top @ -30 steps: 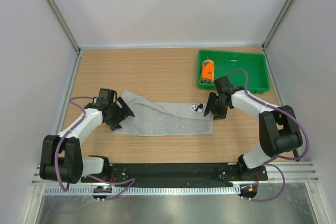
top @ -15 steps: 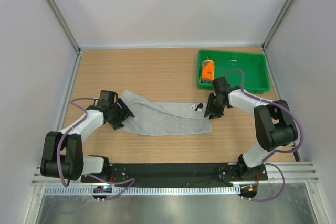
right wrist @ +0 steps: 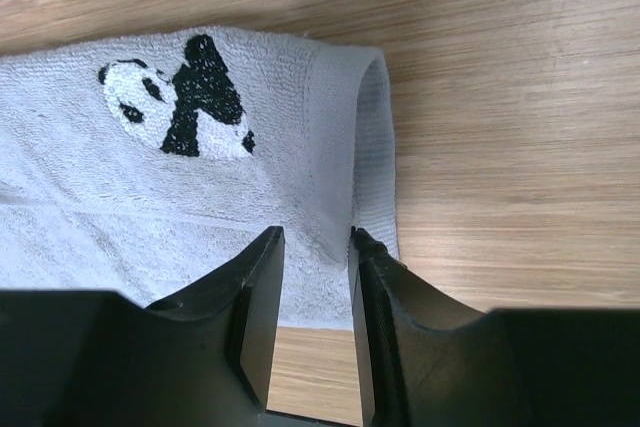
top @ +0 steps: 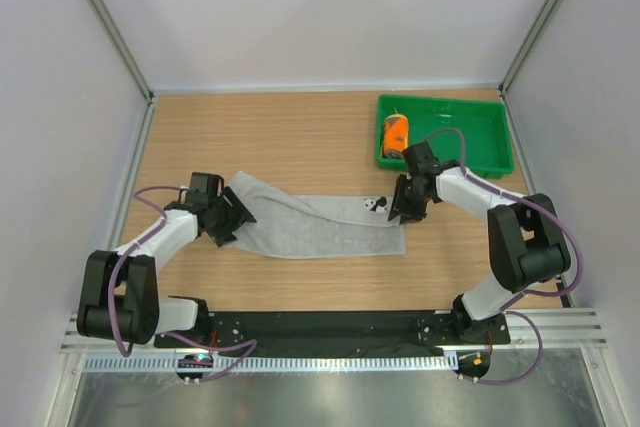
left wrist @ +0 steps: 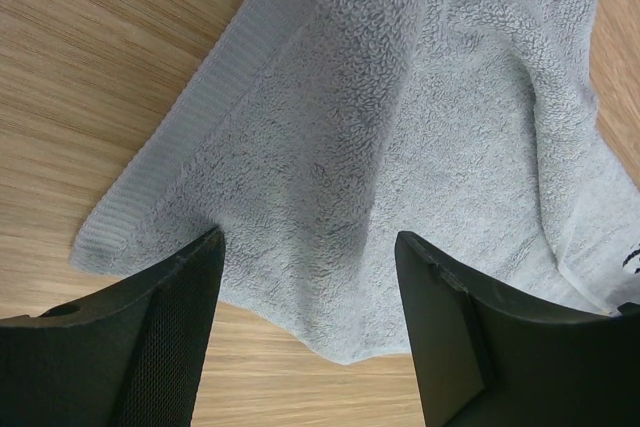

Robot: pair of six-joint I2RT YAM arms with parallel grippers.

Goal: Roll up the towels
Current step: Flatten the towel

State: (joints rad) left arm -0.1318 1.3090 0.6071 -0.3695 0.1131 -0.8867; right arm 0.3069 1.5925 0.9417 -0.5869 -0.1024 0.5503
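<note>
Grey towel (top: pixel 320 227) is laid out flat and lengthwise across the middle of the table (top: pixel 280 137), somewhat rumpled toward its left end. Left gripper (top: pixel 228 219) is set over that left end; in the wrist view its jaws are seen spread wide, astride the towel's near corner (left wrist: pixel 400 147), nothing clamped. Right gripper (top: pixel 400 209) is placed at the right end, its jaws drawn narrow onto a raised fold of the hem, just beside the panda print (right wrist: pixel 180 97). Orange towel (top: pixel 396 134) is seen rolled, lying at the left end of the green tray (top: pixel 490 137).
</note>
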